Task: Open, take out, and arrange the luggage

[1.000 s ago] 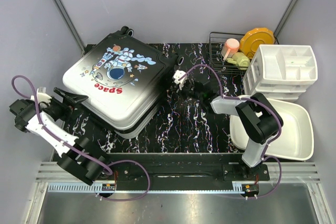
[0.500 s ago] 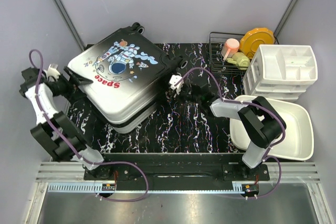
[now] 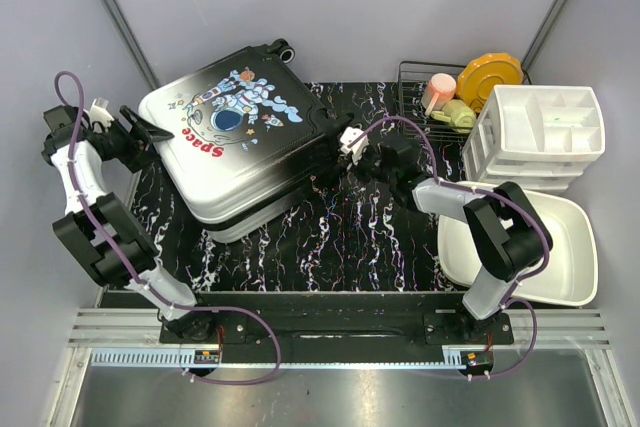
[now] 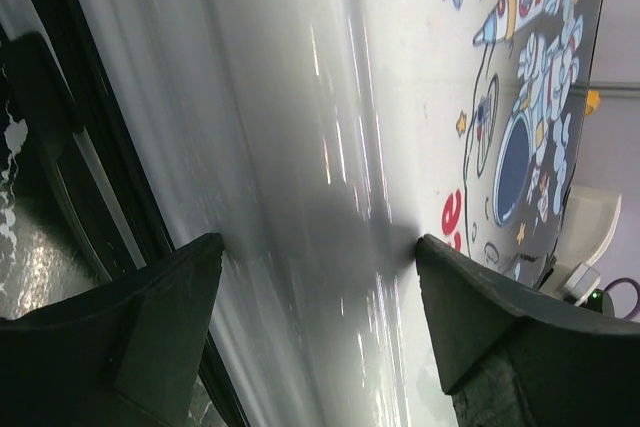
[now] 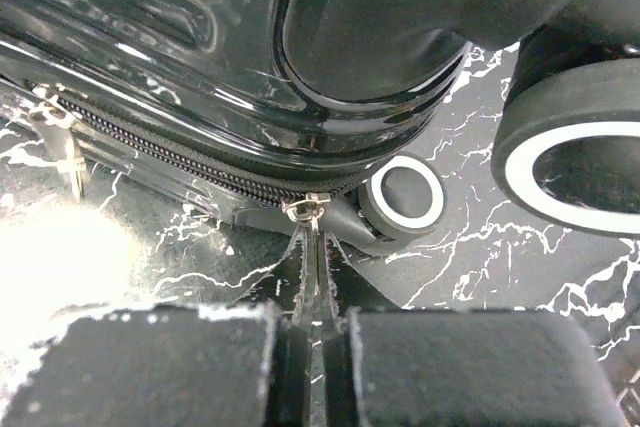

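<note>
The luggage, a white-to-black shell with an astronaut and red "Space" print, lies closed and flat on the black marbled table, wheels at the far and right corners. My left gripper is open at its left edge; in the left wrist view the wide-apart jaws frame the white shell. My right gripper is at the right corner. In the right wrist view it is shut on the metal zipper pull beside a small wheel.
A white basin sits at the right front. A white drawer organiser stands behind it. A wire rack at the back holds an orange plate, a pink cup and a green item. Grey walls close in on the sides.
The suitcase has turned and slid toward the back. My left arm moved back at its left edge. My right gripper moved back and right along the suitcase's corner.
</note>
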Motion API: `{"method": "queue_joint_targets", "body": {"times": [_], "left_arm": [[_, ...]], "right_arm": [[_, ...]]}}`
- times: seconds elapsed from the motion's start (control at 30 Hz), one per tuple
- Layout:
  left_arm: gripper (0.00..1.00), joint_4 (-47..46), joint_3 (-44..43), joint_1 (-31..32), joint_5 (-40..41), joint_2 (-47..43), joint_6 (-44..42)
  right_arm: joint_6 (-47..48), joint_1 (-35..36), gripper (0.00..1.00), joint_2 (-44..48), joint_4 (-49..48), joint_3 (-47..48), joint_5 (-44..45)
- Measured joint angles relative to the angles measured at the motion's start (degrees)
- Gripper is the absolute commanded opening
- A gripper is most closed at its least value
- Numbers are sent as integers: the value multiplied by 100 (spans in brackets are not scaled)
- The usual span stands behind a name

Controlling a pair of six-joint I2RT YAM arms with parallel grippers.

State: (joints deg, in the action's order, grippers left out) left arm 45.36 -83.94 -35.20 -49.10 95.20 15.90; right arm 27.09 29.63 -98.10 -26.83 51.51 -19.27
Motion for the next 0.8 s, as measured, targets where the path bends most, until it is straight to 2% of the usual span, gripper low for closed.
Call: {"method": "queue_joint_targets", "body": {"times": [0.2, 0.33, 0.57, 0.67, 0.8], "left_arm": [[80, 7, -450, -7, -35, 431, 72], [80, -94, -435, -74, -210, 492, 107], [72, -750, 667, -846, -1038, 46, 367], [66, -492, 1034, -1241, -656, -238, -144], [59, -319, 1410, -1390, -173, -286, -586]], "right_arm": [[380, -352, 0, -291, 203, 409, -581], [531, -535, 0, -710, 42, 723, -883], [494, -667, 0, -870, -337, 741, -1346], [452, -693, 0, -874, -372, 741, -1434], [428, -706, 0, -874, -380, 741, -1486]]}}
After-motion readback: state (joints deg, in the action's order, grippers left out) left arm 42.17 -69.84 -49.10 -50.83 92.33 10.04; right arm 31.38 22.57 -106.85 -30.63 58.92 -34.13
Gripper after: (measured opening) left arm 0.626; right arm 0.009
